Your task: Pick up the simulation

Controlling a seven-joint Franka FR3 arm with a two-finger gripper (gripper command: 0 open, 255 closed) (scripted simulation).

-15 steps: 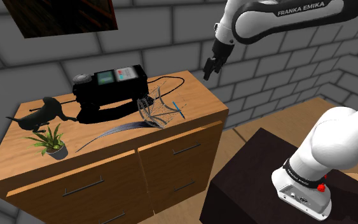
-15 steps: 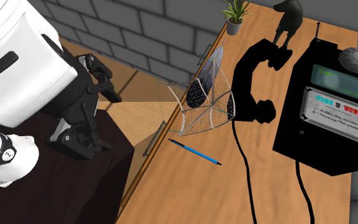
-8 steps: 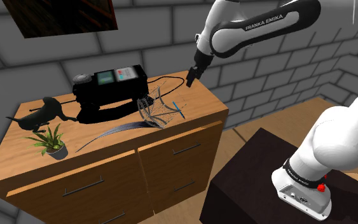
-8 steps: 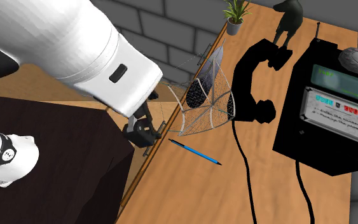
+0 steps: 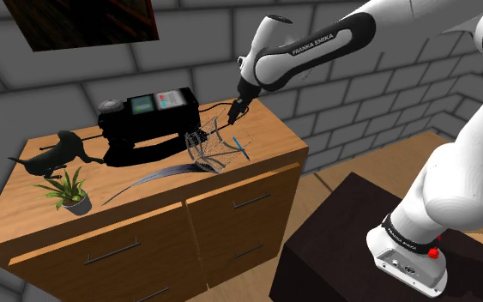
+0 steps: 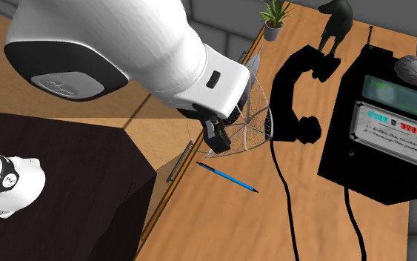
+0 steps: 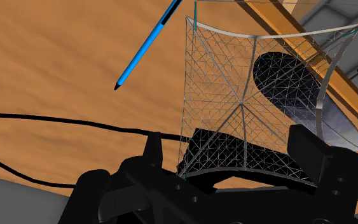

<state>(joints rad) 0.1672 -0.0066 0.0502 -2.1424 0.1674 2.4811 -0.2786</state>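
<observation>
Hovering over the wire net (image 7: 234,83) near the blue pen (image 7: 142,48) on the cabinet (image 5: 269,137) with gripper (image 7: 225,135) released, grasping nothing.

Readable in white capitals: "FRANKA EMIKA", along the dark band of the white robot arm (image 5: 315,45), up over the far right part of the wooden table (image 5: 269,137). Small white lettering on the dark ring at the arm's foot (image 5: 400,232), too small to read. On the black telephone box (image 6: 381,159) at the far side: a green display (image 6: 383,93) and a pale panel with red and blue label strips (image 6: 386,127), all writing illegible.
</observation>
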